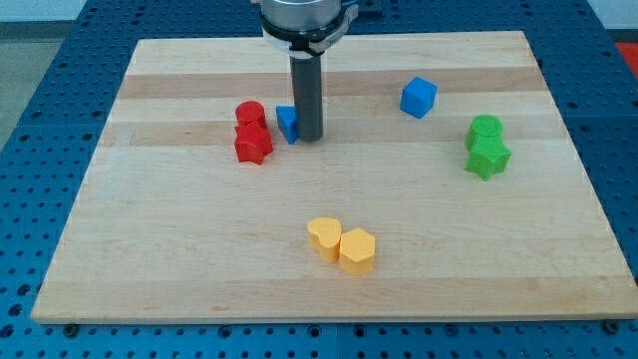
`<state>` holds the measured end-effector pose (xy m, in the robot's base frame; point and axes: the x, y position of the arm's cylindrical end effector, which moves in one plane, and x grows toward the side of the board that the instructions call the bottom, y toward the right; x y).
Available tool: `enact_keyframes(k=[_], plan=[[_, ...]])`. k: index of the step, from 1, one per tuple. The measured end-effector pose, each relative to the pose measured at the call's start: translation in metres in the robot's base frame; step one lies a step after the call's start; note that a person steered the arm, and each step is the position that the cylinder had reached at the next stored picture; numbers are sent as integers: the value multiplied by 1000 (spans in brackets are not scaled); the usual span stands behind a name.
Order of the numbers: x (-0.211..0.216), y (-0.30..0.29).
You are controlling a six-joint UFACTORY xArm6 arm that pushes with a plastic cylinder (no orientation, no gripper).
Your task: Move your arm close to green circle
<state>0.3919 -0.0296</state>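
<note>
The green circle (485, 129) is a round green block at the view's right, touching a green star-shaped block (487, 158) just below it. My tip (309, 137) is at the end of the dark rod, left of the board's centre. It stands against the right side of a small blue block (288, 124), partly hidden by the rod. The tip is far to the left of the green circle.
A red round block (249, 115) and a red star-shaped block (252, 146) sit left of the tip. A blue cube (419, 97) lies between the tip and the green blocks, higher up. Two yellow blocks (324, 237) (357, 250) lie near the view's bottom.
</note>
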Motion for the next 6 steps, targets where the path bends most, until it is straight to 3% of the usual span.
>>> enact_keyframes(k=[4, 6], plan=[[-13, 18], [-13, 116]])
